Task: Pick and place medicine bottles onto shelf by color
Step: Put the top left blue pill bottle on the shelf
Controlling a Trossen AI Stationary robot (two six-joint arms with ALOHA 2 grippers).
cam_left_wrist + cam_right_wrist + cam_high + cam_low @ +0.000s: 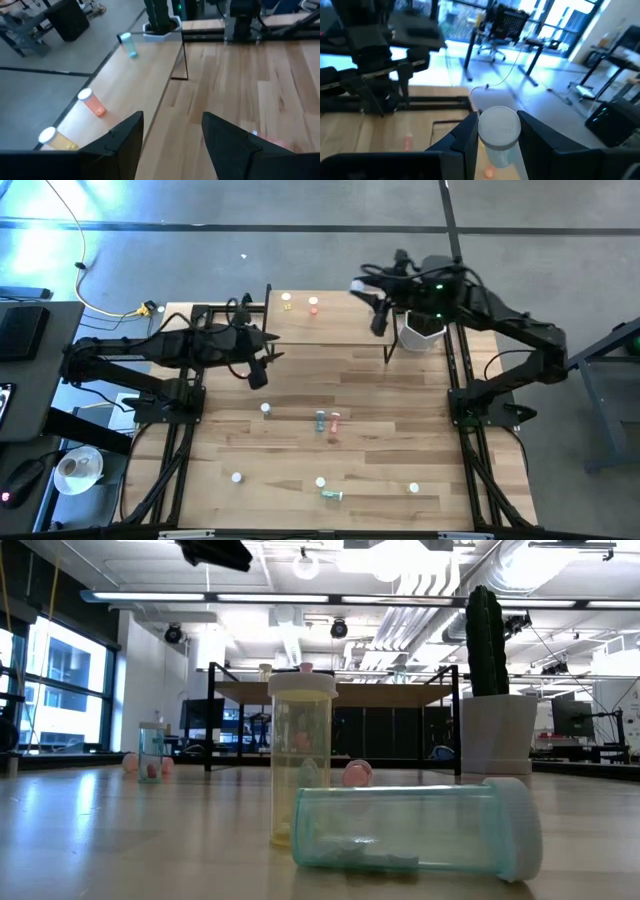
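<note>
Medicine bottles are partly sorted: a yellow bottle [286,300] and a red bottle [313,304] stand on the shelf [340,325] near its left end. Several tiny white-capped ones remain across the table [400,410]. The right gripper [495,137] clasps a white-capped bottle [499,135] above the shelf; the left gripper [172,137] hangs half open, empty.

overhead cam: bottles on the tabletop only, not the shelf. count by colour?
Green or teal bottles: 2
Pink bottle: 1
Upright bottles showing only a white cap, body colour hidden from above: 4
Total on the tabletop: 7
</note>
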